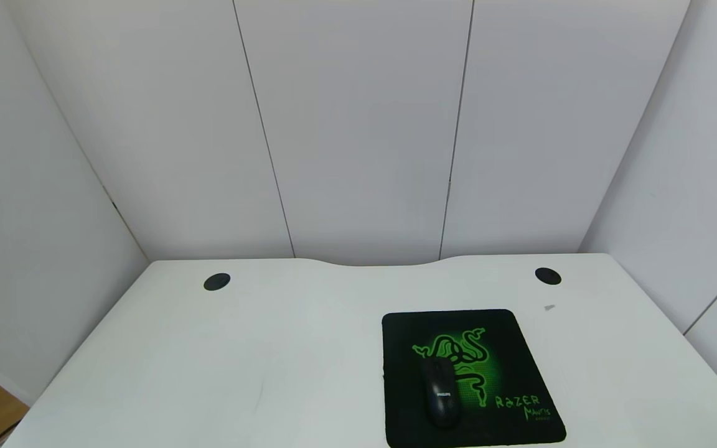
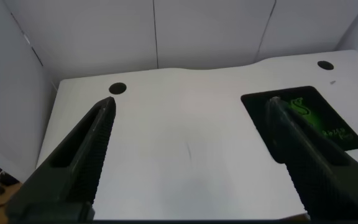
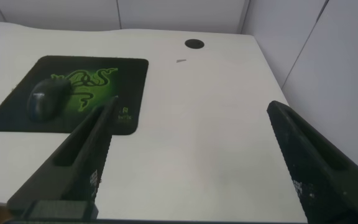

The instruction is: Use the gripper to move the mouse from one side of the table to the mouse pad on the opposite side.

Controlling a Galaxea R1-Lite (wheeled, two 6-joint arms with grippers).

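The black mouse [image 1: 440,394] lies on the black mouse pad [image 1: 520,354] with the green emblem, at the front right of the white table [image 1: 240,373]. It also shows in the right wrist view [image 3: 47,99] on the pad [image 3: 129,74]. No arm shows in the head view. My left gripper [image 2: 190,109] is open and empty above the table's left half, with the pad [image 2: 257,102] off to one side. My right gripper [image 3: 190,112] is open and empty above the table's right front, apart from the pad.
Two round black cable holes [image 1: 216,282] [image 1: 548,275] sit near the curved back edge. A small grey mark [image 1: 549,307] lies to the right of the pad's back right corner. White walls close in the back and both sides. A thin dark scratch [image 1: 260,392] marks the table's left part.
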